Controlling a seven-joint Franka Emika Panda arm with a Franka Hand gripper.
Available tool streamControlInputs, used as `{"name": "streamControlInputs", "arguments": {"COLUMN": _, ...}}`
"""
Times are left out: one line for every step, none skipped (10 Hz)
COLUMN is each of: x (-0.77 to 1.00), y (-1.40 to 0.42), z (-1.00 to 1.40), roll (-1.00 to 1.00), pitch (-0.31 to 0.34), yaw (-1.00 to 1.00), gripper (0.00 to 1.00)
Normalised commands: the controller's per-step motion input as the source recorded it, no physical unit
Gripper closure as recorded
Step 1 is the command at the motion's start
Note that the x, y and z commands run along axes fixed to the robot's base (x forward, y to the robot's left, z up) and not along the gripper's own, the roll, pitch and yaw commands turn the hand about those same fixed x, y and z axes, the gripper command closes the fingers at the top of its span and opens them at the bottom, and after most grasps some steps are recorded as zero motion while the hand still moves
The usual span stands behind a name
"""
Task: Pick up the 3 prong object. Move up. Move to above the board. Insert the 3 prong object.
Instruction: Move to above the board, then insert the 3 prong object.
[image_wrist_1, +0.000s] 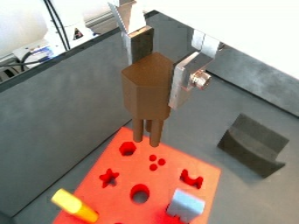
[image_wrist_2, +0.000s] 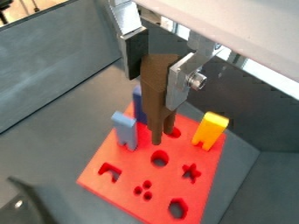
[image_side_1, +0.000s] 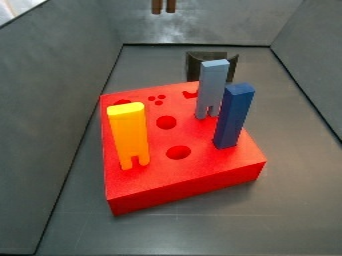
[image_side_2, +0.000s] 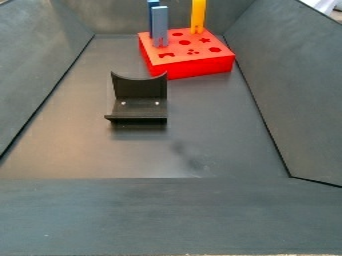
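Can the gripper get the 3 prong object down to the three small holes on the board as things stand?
Probably yes. The gripper, shut on the 3 prong object, hangs above the board. The three small holes look bare; the yellow block and blue block stand apart from them.

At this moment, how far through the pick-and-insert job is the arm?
Done: the gripper has picked and lifted the 3 prong object; both wrist views show its jaws closed on the brown block. In hand: carrying it high above the board, prongs hanging down, clear of its top face. In a side view only the prong tips show. Left: lining up over the small holes, lowering, and inserting.
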Motion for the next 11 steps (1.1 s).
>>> {"name": "streamControlInputs", "arguments": {"x": 0.10, "y": -0.28, "z": 0.06, "roll": 0.02, "pitch": 0.117, "yaw": 0.01, "gripper": 1.00}}
{"name": "streamControlInputs", "arguments": {"x": 0.00, "y": -0.03, "z": 0.00, "roll": 0.00, "pitch": 0.000, "yaw": 0.00, "gripper": 1.00}}
{"name": "streamControlInputs", "arguments": {"x": 0.00, "y": 0.00, "z": -0.14, "roll": 0.00, "pitch": 0.000, "yaw": -0.02, "gripper": 1.00}}
{"name": "streamControlInputs", "arguments": {"x": -0.11, "y": 0.33, "z": -0.63, "roll": 0.08, "pitch": -0.034, "yaw": 0.00, "gripper": 1.00}}
{"name": "streamControlInputs", "arguments": {"x": -0.34, "y": 0.43, "z": -0.84, "roll": 0.08, "pitch": -0.170, "yaw": 0.04, "gripper": 1.00}}
{"name": "streamControlInputs", "arguments": {"x": -0.31, "y": 0.49, "z": -0.87, "roll": 0.05, "pitch": -0.203, "yaw": 0.12, "gripper": 1.00}}
{"name": "streamControlInputs", "arguments": {"x": -0.35, "y": 0.53, "z": -0.84, "roll": 0.02, "pitch": -0.229, "yaw": 0.21, "gripper": 1.00}}
{"name": "streamControlInputs", "arguments": {"x": -0.18, "y": 0.36, "z": -0.92, "roll": 0.05, "pitch": -0.179, "yaw": 0.15, "gripper": 1.00}}
{"name": "streamControlInputs", "arguments": {"x": 0.08, "y": 0.23, "z": -0.79, "roll": 0.01, "pitch": 0.023, "yaw": -0.34, "gripper": 1.00}}
{"name": "streamControlInputs", "arguments": {"x": 0.18, "y": 0.15, "z": -0.73, "roll": 0.00, "pitch": 0.076, "yaw": -0.83, "gripper": 1.00}}
{"name": "streamControlInputs", "arguments": {"x": 0.00, "y": 0.00, "z": -0.74, "roll": -0.02, "pitch": 0.094, "yaw": -1.00, "gripper": 1.00}}
